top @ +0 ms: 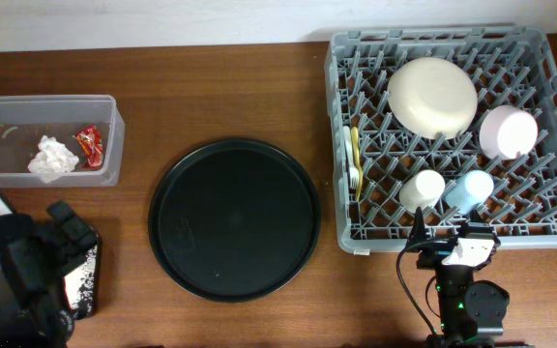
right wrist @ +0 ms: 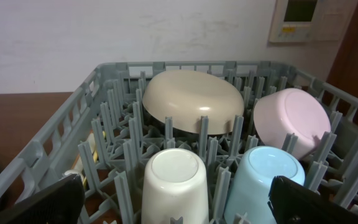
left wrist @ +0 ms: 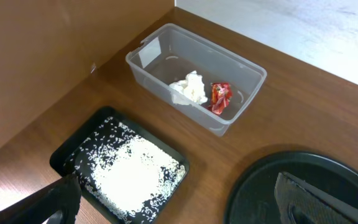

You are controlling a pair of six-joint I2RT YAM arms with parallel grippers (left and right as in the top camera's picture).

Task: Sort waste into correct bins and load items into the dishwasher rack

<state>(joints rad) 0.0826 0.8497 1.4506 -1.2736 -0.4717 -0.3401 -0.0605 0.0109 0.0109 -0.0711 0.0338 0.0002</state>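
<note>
The grey dishwasher rack [top: 433, 37] [right wrist: 55, 137] holds an upturned cream bowl [top: 431, 95] [right wrist: 194, 99], a pink bowl [top: 507, 131] [right wrist: 291, 121], a white cup [top: 422, 189] [right wrist: 174, 183], a light-blue cup [top: 469, 188] [right wrist: 263, 183] and yellow and cream forks [top: 353, 155]. My right gripper [top: 450, 237] [right wrist: 179, 202] stands open at the rack's near edge, holding nothing. The clear tub [top: 44, 177] [left wrist: 166, 34] contains a white paper wad [top: 54, 158] [left wrist: 189, 88] and a red wrapper [top: 89, 145] [left wrist: 220, 98]. White rice [left wrist: 132, 174] fills the black rectangular tray [top: 85, 285] [left wrist: 64, 155]. My left gripper [top: 71, 237] [left wrist: 182, 202] hangs open above it, empty.
A large round black tray [top: 235, 217] [left wrist: 303, 186] lies in the middle of the brown table, between the bins and the rack. The left arm's body covers part of the rice tray in the overhead view. A white wall runs behind the rack.
</note>
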